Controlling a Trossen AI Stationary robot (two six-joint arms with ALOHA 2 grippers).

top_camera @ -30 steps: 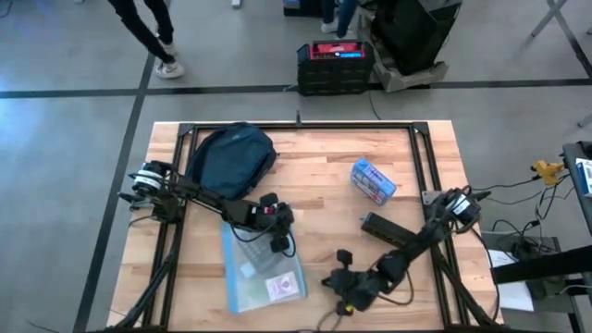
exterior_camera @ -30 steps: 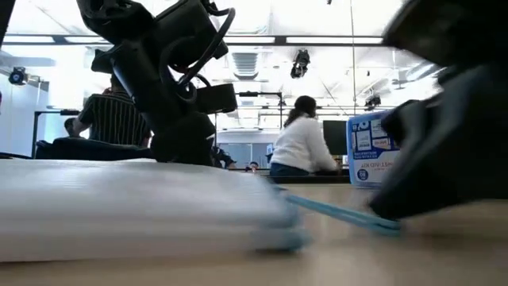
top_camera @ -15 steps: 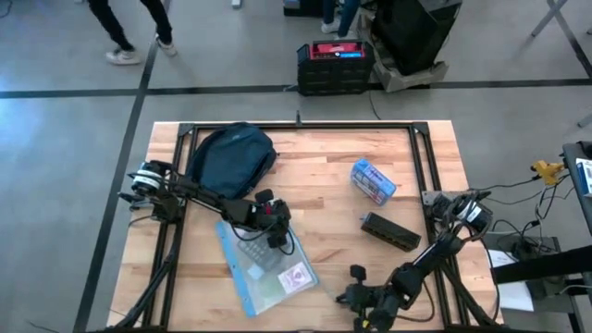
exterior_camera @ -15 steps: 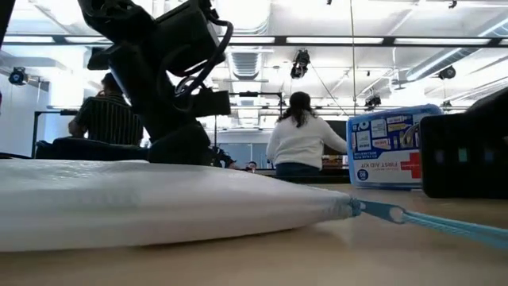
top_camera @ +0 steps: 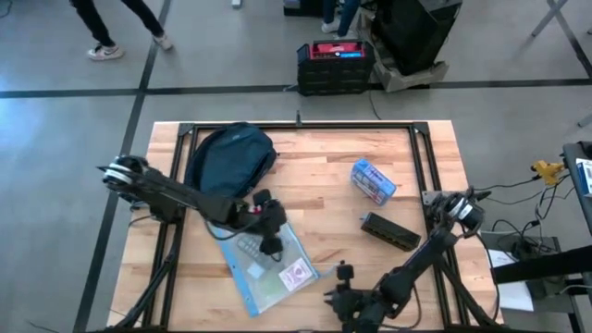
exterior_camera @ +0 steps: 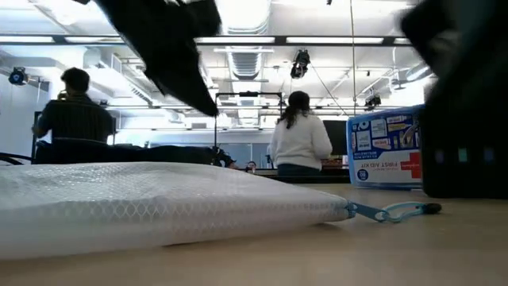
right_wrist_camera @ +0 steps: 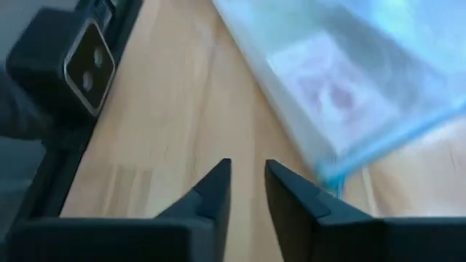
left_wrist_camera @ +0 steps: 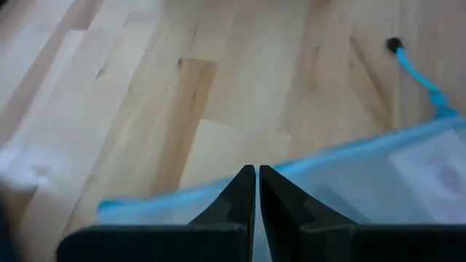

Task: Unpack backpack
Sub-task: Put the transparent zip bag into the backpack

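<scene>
Left gripper [top_camera: 268, 242]: fingers closed, empty, above the clear zip bag [top_camera: 270, 271]. Right gripper [top_camera: 339, 294]: fingers slightly apart (nothing held), near the table's [top_camera: 324, 176] front edge. Backpack [top_camera: 231, 159] lies at the rear left.

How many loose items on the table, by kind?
Backpack: 1
Clear zip bag: 1
Blue first-aid box: 1
Black bar-shaped item: 1
Total: 4
</scene>
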